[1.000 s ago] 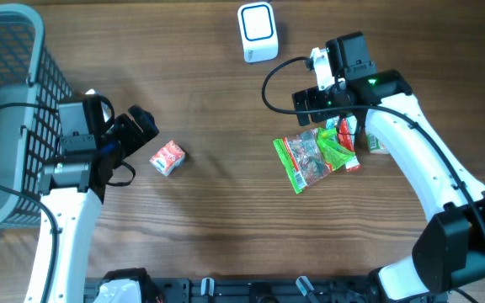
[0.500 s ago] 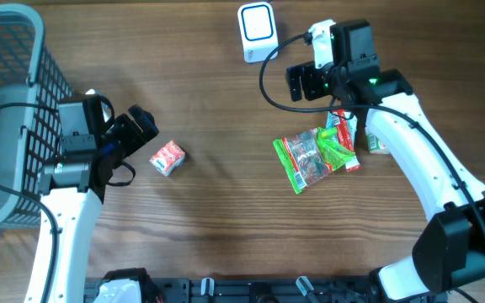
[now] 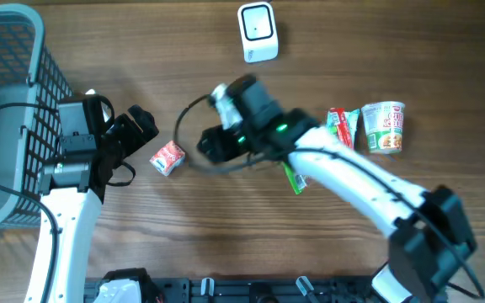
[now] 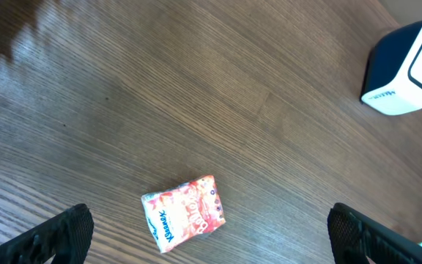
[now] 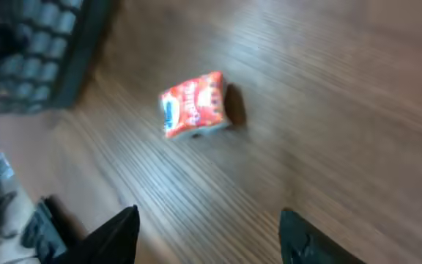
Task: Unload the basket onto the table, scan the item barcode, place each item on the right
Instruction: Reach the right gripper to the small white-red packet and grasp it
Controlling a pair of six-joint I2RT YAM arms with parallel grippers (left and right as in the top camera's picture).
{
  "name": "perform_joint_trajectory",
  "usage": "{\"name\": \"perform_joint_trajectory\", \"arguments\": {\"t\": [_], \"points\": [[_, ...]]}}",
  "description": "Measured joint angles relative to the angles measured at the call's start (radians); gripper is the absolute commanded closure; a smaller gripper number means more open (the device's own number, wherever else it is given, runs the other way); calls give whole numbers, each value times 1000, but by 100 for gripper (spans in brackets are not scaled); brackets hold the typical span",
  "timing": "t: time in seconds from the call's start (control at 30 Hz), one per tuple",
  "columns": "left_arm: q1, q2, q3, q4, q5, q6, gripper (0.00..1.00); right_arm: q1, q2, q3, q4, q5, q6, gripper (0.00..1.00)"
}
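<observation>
The small red Kleenex pack (image 3: 167, 156) lies on the table (image 3: 226, 236), left of centre, with nothing holding it. The right gripper (image 5: 211, 236) hovers just beside it, fingers apart and empty, likely lining up a pick. The left gripper (image 4: 211, 233) hangs nearby, spread wide. The barcode scanner (image 3: 257, 31) stands at upper centre.
</observation>
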Motion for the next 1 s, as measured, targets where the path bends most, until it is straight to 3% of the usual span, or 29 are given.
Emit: {"name": "perform_joint_trajectory", "arguments": {"t": [0.17,0.33,0.37,0.4,0.5,0.53,0.6,0.67,0.8,1.0], "points": [[0,0,0,0,0,0,0,64,86,-2,107,95,143,33],[0,0,0,0,0,0,0,64,137,-2,156,95,291,40],[0,0,0,0,1,0,0,64,161,-2,156,95,356,47],[0,0,0,0,2,0,0,64,181,-2,158,90,412,61],[14,0,-2,98,2,0,0,64,202,-5,213,44,513,71],[37,0,-2,105,3,0,0,66,202,-5,235,34,549,71],[87,0,-2,104,3,0,0,72,203,-7,273,26,624,55],[148,1,-2,94,4,0,0,92,206,-7,315,24,699,49],[230,32,-2,76,8,11,0,200,240,-8,345,141,853,50],[232,56,-2,66,8,11,0,258,251,-8,409,351,985,48]]}}
